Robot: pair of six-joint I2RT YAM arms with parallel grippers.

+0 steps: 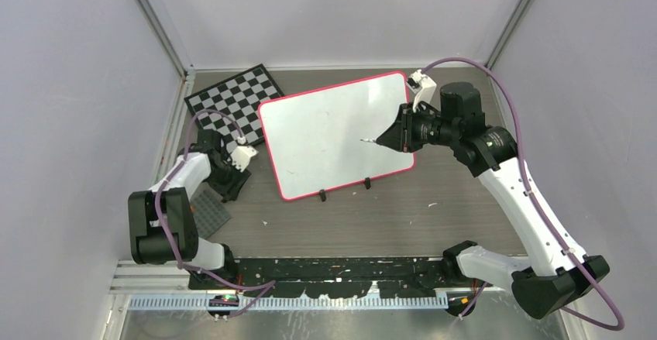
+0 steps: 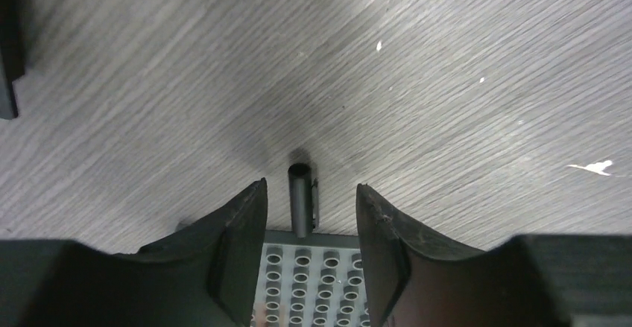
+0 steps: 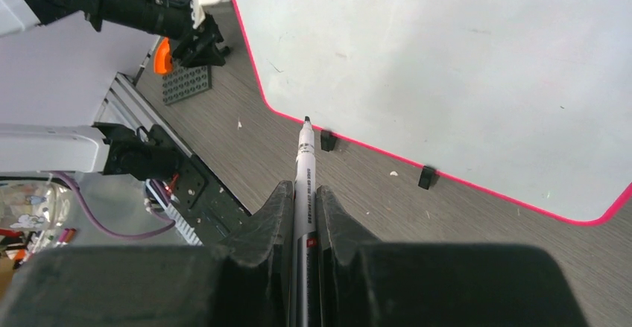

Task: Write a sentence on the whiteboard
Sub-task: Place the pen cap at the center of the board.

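The whiteboard (image 1: 325, 142) (image 3: 447, 51) lies flat mid-table, glossy white in a pink-red frame, two black feet (image 1: 322, 195) on its near edge. No sentence shows on it; the surface looks blank. My right gripper (image 1: 397, 134) (image 3: 302, 190) is shut on a white marker (image 1: 372, 140) (image 3: 304, 159), whose uncapped black tip hangs above the board's right half. At the left, my left gripper (image 1: 231, 176) (image 2: 309, 193) stands open and low over the table. A dark marker cap (image 2: 299, 199) lies between its fingers, touching neither.
A grey studded plate (image 1: 211, 208) (image 2: 320, 282) lies under the left gripper, the cap at its far edge. A black-and-white chessboard (image 1: 236, 96) sits partly under the whiteboard's far left corner. Grey walls close the table on three sides.
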